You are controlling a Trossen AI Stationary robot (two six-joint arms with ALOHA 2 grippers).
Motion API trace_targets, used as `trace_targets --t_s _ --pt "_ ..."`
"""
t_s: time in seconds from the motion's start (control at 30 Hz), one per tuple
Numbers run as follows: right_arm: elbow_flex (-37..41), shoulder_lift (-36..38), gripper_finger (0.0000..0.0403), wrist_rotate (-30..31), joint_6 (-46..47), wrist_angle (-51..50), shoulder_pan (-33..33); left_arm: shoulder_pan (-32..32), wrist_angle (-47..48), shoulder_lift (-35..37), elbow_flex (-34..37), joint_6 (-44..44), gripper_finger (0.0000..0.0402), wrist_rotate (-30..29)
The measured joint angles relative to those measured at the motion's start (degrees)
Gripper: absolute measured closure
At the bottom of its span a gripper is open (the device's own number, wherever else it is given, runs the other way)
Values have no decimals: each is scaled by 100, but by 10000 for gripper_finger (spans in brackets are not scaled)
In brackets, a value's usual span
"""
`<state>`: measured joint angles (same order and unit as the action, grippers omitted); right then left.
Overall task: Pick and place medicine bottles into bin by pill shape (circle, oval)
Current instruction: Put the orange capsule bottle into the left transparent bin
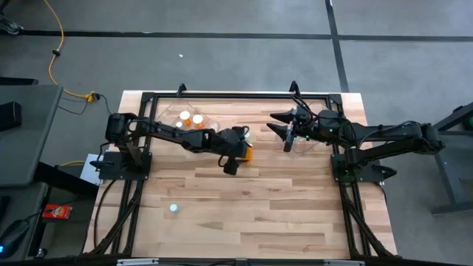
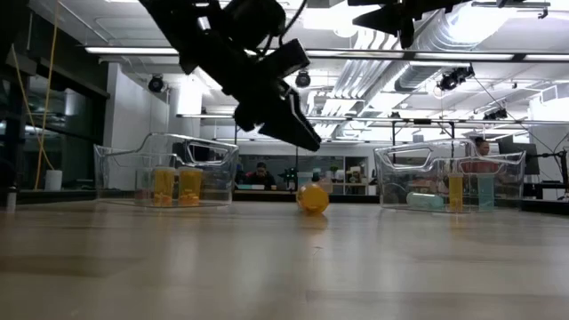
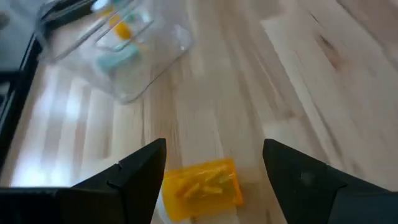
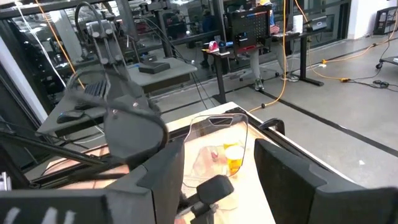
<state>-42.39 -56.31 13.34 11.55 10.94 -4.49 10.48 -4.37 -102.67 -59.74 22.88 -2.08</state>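
While the right gripper (image 1: 284,127) waits spread above the right bin (image 2: 449,182), the left gripper (image 3: 213,163) hangs spread just over the orange bottle (image 3: 202,185) lying on the table (image 1: 259,207)

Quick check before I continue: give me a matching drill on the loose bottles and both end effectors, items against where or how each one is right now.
Items:
1. orange plastic medicine bottle
2. small pale teal bottle
3. left end effector
4. right end effector

States:
A. open, raised by the right clear plastic bin
B. alone on the wooden table, far from both bins
C. open, poised above a bottle
D. lying on its side mid-table

Pairs: 1-D, 2-B, 3-C, 4-A
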Motion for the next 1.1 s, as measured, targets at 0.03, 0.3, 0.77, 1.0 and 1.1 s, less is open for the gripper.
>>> trace_targets --t_s 0.03,0.3,0.77,1.0,1.1 --pt "2 0 214 0 17 0 0 30 174 6 -73 294 145 89" --pt "2 0 214 0 196 -17 0 193 1992 -749 -1369 2402 145 331" --pt "2 2 214 0 343 -41 2 205 2866 -1148 -1955 4474 145 -245" --pt "2 2 214 0 343 -48 2 200 2804 -1310 -1964 5189 145 -288" --pt "2 2 214 0 343 -37 2 186 2736 -1384 -1948 5282 145 -338"
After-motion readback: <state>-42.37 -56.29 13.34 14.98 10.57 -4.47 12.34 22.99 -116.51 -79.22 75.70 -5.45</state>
